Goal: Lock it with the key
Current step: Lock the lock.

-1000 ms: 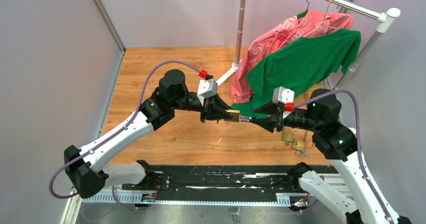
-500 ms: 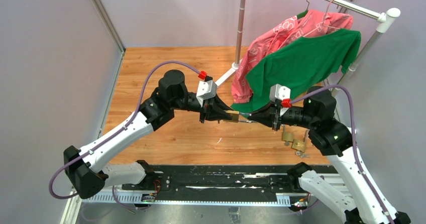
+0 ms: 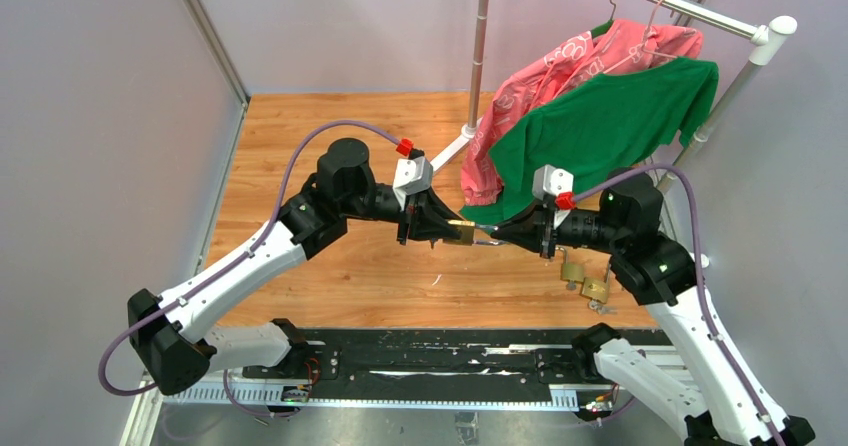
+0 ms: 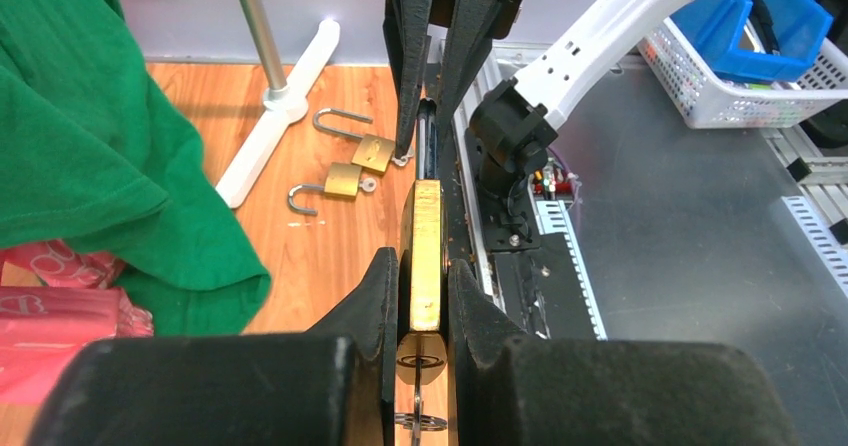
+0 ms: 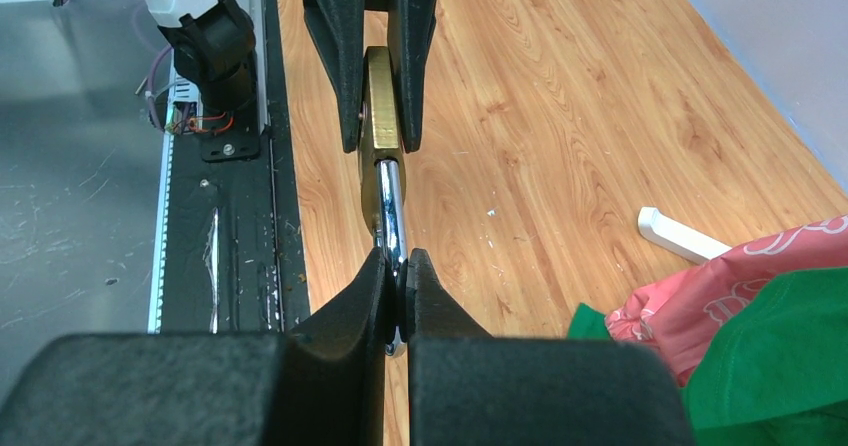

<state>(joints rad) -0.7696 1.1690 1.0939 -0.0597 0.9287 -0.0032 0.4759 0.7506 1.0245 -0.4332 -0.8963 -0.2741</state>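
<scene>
1. Brass padlock [image 3: 462, 232] is clamped across its flat sides by the left claw [image 3: 443, 230]. It hangs in the air over the middle of the bench [image 3: 300, 136], a bit nearer the near edge than the far one.
2. Right claw [image 5: 397, 266] is pinched tight on the steel shackle [image 5: 388, 201], which sticks straight out of the body toward it. The two claws face tip to tip with the lock bridging them.
3. Step in hand, my read: work the shackle with the right while the left braces the body.
4. To do it well, load only along the shackle's line. Any side push will likely twist the body between the left pads, since brass on rubber can slip.
5. Left arm should stay rigid and the right should do all the travel, in small moves.
6. Left wrist view shows what looks like a key ring [image 4: 418, 422] hanging at the body's end, deep inside the left claw. I can't tell whether a key is seated.
7. Two spare padlocks [image 3: 586, 279] lie by the bench's near right corner, under the right arm and well apart from both claws. They aren't needed.
</scene>
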